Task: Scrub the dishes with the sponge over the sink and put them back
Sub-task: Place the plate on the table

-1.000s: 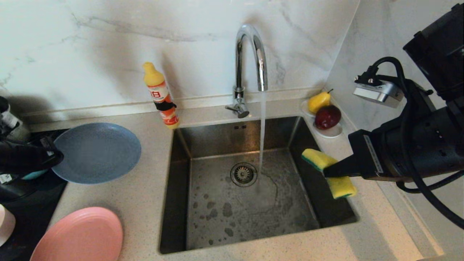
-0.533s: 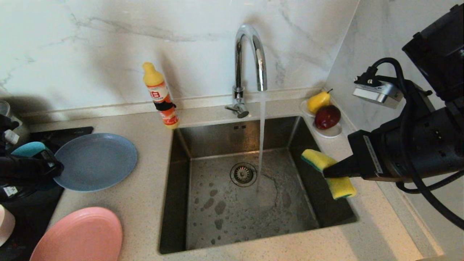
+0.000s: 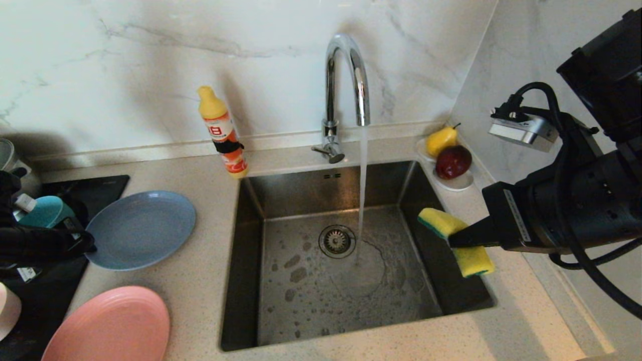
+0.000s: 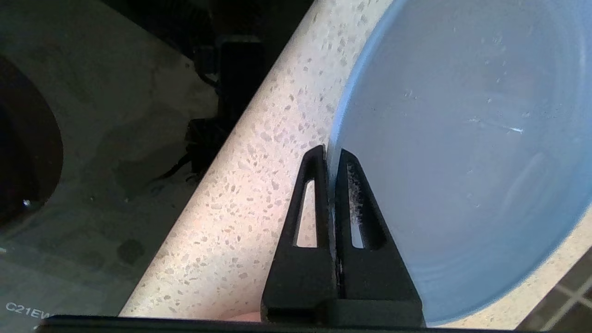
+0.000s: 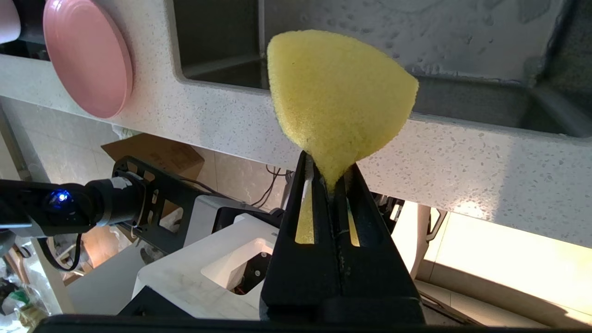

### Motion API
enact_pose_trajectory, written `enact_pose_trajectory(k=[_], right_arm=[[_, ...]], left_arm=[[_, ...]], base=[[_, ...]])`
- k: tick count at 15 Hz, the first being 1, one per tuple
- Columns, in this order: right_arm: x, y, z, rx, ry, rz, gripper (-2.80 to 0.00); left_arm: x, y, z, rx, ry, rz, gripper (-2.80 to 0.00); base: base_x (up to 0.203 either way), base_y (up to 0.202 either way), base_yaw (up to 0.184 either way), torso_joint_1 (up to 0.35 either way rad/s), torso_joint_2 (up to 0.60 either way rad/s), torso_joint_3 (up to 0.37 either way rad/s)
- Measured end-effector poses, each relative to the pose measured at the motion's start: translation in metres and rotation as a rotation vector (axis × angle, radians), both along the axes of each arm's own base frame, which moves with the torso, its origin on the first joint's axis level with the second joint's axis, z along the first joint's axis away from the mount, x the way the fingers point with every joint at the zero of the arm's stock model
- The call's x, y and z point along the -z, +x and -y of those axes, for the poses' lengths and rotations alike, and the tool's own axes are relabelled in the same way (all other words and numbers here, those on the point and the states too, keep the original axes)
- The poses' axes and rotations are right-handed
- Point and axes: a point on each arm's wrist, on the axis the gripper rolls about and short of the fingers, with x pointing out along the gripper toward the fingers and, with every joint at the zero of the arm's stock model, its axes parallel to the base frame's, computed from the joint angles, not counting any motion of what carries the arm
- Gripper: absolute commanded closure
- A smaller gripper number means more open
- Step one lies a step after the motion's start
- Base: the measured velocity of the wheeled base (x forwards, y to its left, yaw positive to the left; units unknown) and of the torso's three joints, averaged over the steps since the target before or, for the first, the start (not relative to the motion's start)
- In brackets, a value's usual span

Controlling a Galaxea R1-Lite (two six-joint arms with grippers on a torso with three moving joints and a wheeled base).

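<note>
My left gripper (image 3: 89,242) is shut on the left rim of the grey-blue plate (image 3: 143,228), which lies nearly flat just over the counter left of the sink (image 3: 346,301). I cannot tell whether it touches the counter. In the left wrist view the gripper (image 4: 330,155) pinches the plate's (image 4: 462,138) edge. My right gripper (image 3: 451,239) is shut on the bent yellow sponge (image 3: 435,219) above the sink's right edge, and the sponge (image 5: 337,92) bulges out past that gripper (image 5: 330,173). The salmon-pink plate (image 3: 110,326), teal bowl (image 3: 42,210) and pale pink dish (image 3: 6,308) sit at the left.
Water runs from the chrome tap (image 3: 346,75) into the basin beside the drain strainer (image 3: 337,241). An orange detergent bottle (image 3: 223,133) stands at the sink's back left corner. A white dish with fruit (image 3: 451,158) sits at the back right. A black cooktop (image 3: 95,188) lies far left.
My left gripper has carried the grey-blue plate toward the counter's front, a little to the right and lower, uncovering the teal bowl. The right arm and sponge have stayed still.
</note>
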Motion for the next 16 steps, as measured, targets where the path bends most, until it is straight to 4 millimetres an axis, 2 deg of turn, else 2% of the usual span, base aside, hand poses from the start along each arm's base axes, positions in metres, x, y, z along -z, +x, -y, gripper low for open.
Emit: enact_pose_trajectory(k=[4, 8, 9, 11, 16], right_arm=[[0.001, 0.000, 0.000, -0.001, -0.003, -0.004, 0.00], [0.001, -0.001, 0.000, -0.001, -0.003, -0.003, 0.00], [0.000, -0.001, 0.001, 0.000, -0.002, -0.001, 0.00], [-0.001, -0.001, 0.003, 0.008, 0.000, 0.002, 0.00], [0.001, -0.002, 0.009, 0.025, -0.002, -0.001, 0.00]], left_arm=[[0.000, 0.001, -0.003, -0.024, -0.004, 0.000, -2.80], [-0.022, -0.011, -0.004, -0.043, 0.027, 0.058, -2.80], [-0.031, -0.017, -0.001, -0.041, 0.045, 0.079, 0.00], [-0.045, -0.031, 0.006, -0.011, 0.094, 0.075, 0.00], [-0.050, -0.072, 0.009, 0.124, 0.229, -0.134, 0.00]], base=[[0.000, 0.000, 0.000, 0.000, 0.00, 0.000], [0.000, 0.000, 0.000, 0.000, 0.00, 0.000], [0.000, 0.000, 0.000, 0.000, 0.00, 0.000], [0.000, 0.000, 0.000, 0.000, 0.00, 0.000], [0.000, 0.000, 0.000, 0.000, 0.00, 0.000]])
